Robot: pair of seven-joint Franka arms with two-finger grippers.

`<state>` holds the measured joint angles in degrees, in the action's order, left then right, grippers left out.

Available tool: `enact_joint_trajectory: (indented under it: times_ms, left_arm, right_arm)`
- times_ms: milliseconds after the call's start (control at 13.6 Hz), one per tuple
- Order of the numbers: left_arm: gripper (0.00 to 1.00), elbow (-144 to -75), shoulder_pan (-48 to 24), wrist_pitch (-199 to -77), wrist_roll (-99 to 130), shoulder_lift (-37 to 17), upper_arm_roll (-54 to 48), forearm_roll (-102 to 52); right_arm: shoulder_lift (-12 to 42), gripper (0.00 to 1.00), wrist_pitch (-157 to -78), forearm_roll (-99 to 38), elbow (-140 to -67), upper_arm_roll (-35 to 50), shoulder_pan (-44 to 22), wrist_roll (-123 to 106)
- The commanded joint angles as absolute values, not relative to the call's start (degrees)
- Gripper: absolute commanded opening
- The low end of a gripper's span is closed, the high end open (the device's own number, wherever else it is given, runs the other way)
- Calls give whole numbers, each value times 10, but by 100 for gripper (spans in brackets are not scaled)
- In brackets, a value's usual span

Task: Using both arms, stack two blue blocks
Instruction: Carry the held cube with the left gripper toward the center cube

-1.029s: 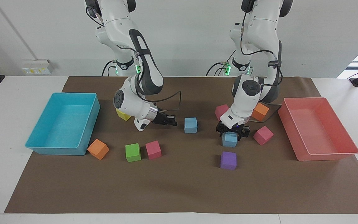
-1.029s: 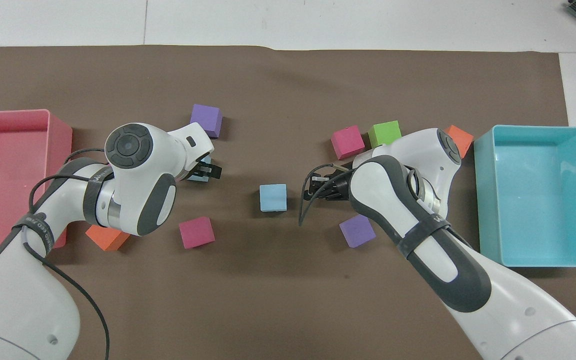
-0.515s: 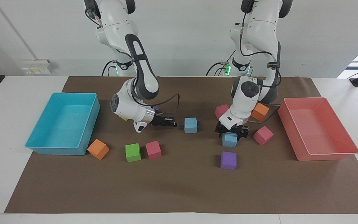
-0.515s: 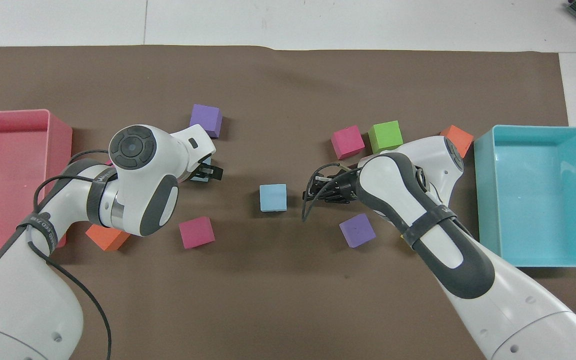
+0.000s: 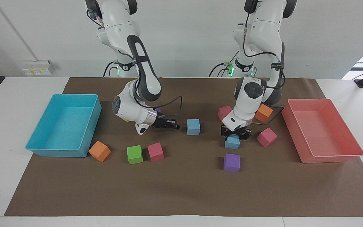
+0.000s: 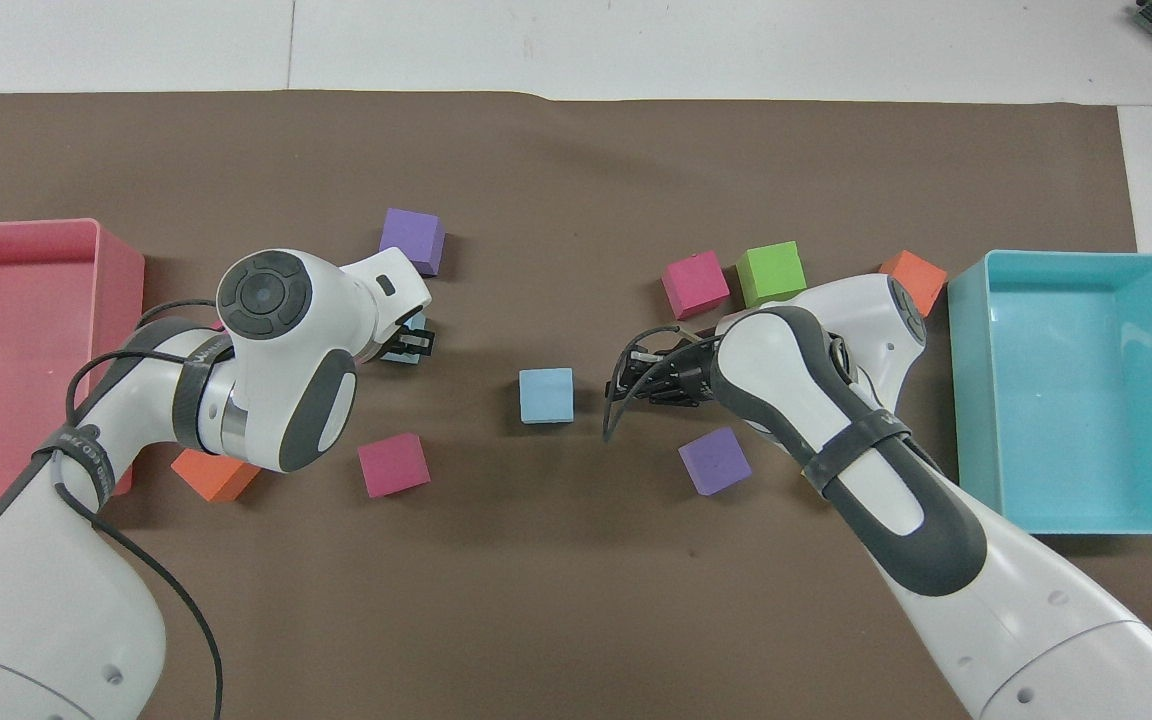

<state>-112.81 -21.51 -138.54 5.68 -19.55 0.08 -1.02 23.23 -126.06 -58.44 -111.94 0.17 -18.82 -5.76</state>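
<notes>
Since the earlier frame, our left gripper (image 5: 233,135) had narrowed its fingers onto one blue block (image 5: 232,142), right of centre in the facing view; we held our right gripper (image 5: 172,124) low just beside the second blue block (image 5: 193,126) at centre, fingers too dark for us to read. From overhead, the gripped block (image 6: 404,345) showed centre-left under our left gripper (image 6: 414,342), the free one (image 6: 546,395) at centre, our right gripper (image 6: 636,380) alongside.

Frame centre: blue block (image 6: 546,395) on table (image 6: 576,600); pink tray (image 6: 86,235) left edge, cyan tray (image 6: 976,400) right edge.
</notes>
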Motion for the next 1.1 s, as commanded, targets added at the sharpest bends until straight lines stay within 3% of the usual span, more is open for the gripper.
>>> enact_joint_trajectory:
  times_ms: [0,221,441,1029]
  left_arm:
    - [57,-1136,-226,-1376,86,-167,11,-11]
    - [59,-1111,-237,-1324,130,-141,11,-6]
    - [59,-1040,-275,-1246,209,-150,11,-4]
    - [59,-989,-373,-1246,356,-182,9,19]
  right_arm:
    - [231,0,-1275,-606,-1127,8,-184,-79]
    - [231,0,-1275,-606,-1128,7,-184,-79]
    - [230,0,-1278,-606,-1129,8,-185,-79]
    - [230,0,-1278,-606,-1129,8,-185,-78]
